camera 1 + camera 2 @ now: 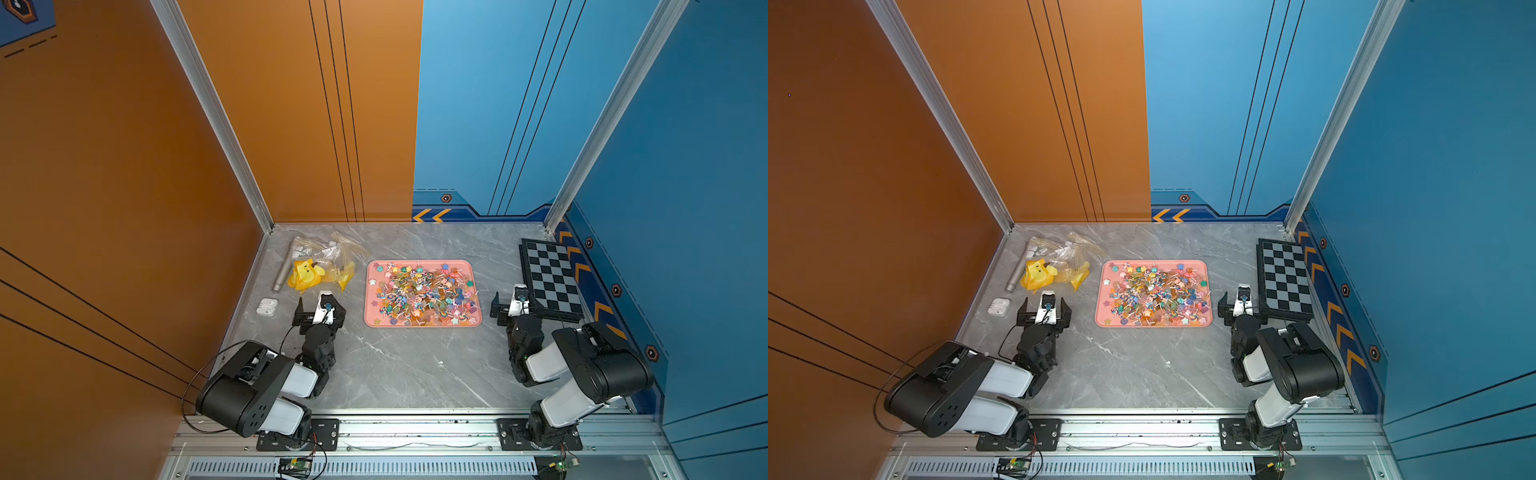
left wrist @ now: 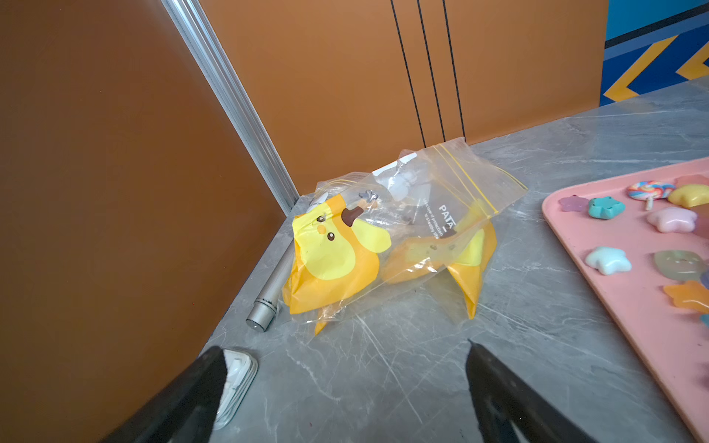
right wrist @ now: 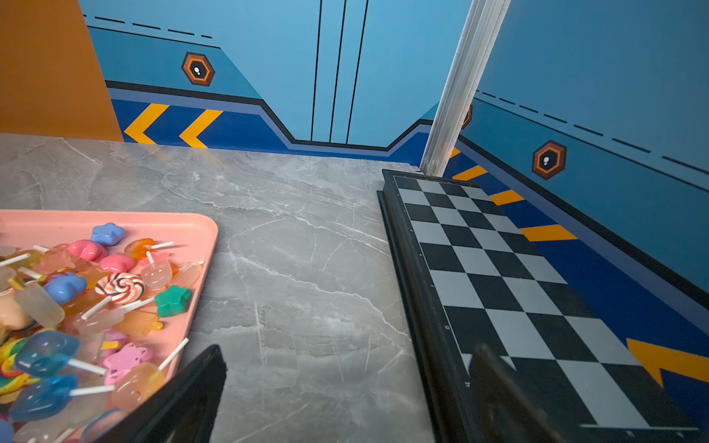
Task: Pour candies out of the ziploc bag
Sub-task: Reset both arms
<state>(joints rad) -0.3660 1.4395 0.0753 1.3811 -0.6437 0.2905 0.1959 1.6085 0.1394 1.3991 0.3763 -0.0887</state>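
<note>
Multicoloured star and lollipop candies (image 1: 422, 293) lie heaped on the pink rectangular plastic tray (image 1: 422, 325). The crumpled clear-and-yellow ziploc bag (image 2: 383, 237) rests beside it, toward the far-left corner — half hiding a silver metal cylinder (image 2: 268, 295). The left gripper (image 2: 343, 347) and right gripper (image 3: 347, 349) gape — empty.

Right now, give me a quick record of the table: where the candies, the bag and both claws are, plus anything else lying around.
candies: spread across the pink tray, mid-table
ziploc bag: crumpled on the table left of the tray, yellow duck print, no candies seen inside
left claw: open, empty, facing the bag, apart from it
right claw: open, empty, between the tray and the chessboard
other items: white earbud case; silver cylinder beside the bag
</note>
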